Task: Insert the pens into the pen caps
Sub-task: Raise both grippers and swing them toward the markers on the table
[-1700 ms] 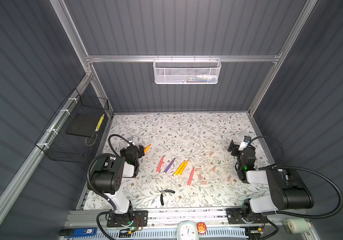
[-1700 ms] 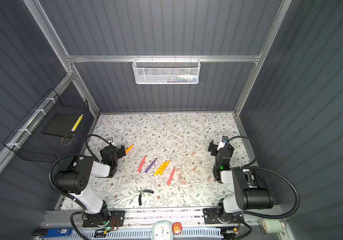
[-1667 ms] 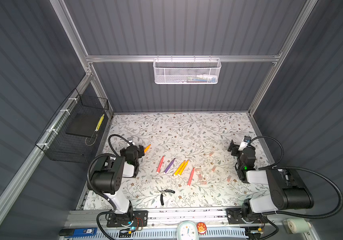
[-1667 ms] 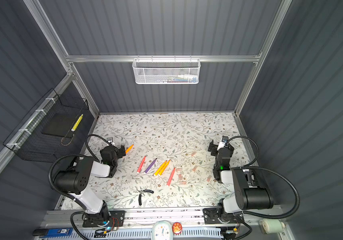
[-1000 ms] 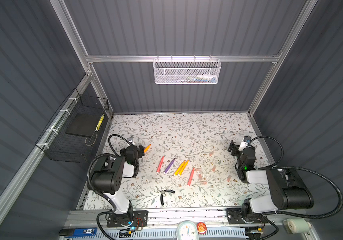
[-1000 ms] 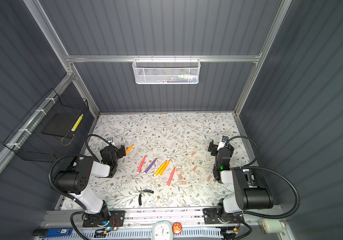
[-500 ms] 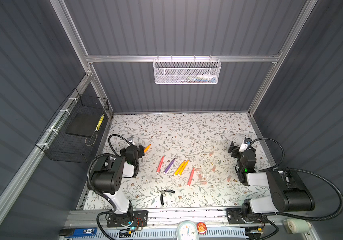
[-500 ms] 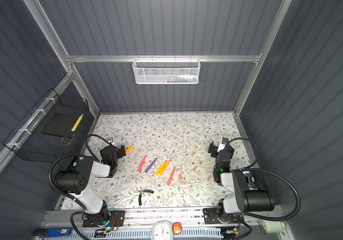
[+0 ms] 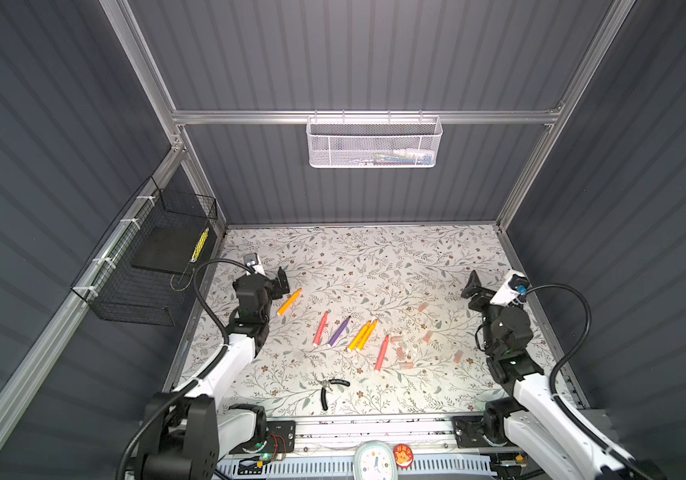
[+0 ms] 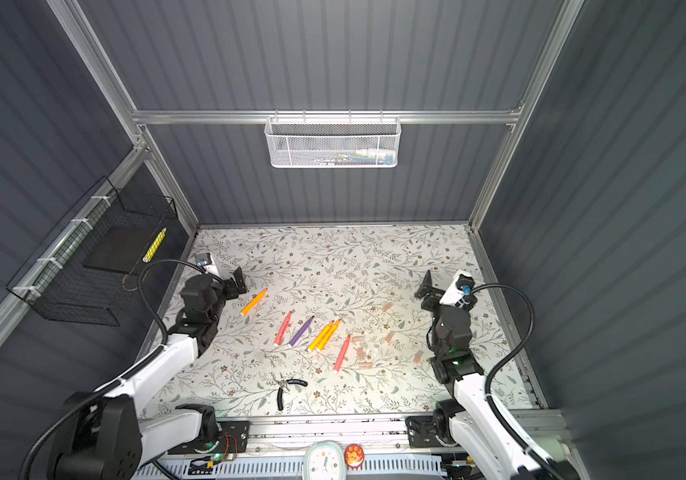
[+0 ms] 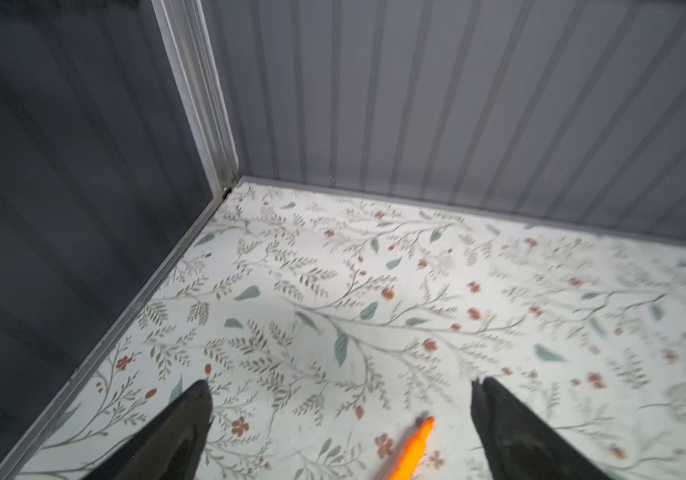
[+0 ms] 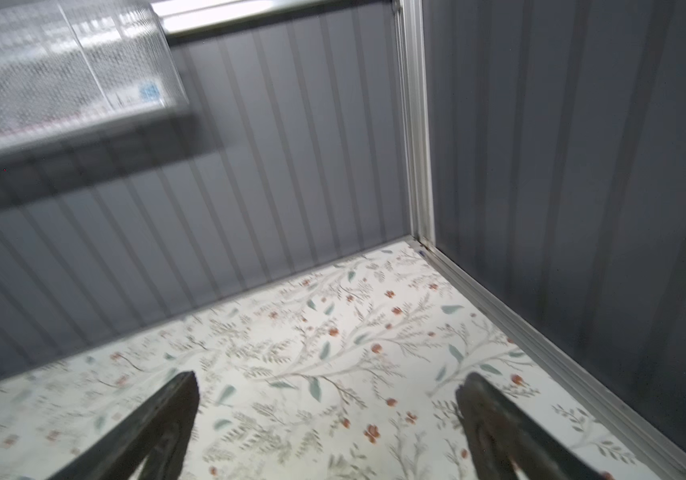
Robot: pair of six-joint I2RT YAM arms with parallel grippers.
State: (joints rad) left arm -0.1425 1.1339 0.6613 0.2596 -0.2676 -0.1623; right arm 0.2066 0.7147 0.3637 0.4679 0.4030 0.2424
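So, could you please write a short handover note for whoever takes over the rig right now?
Left gripper: open, empty, close by the lone orange pen.
Right gripper: open, empty, above bare mat.
Five other pens lie mid-mat; the loose pen caps are scattered on their right in both top views.
Done: no pen capped yet.
Left: all six pens.
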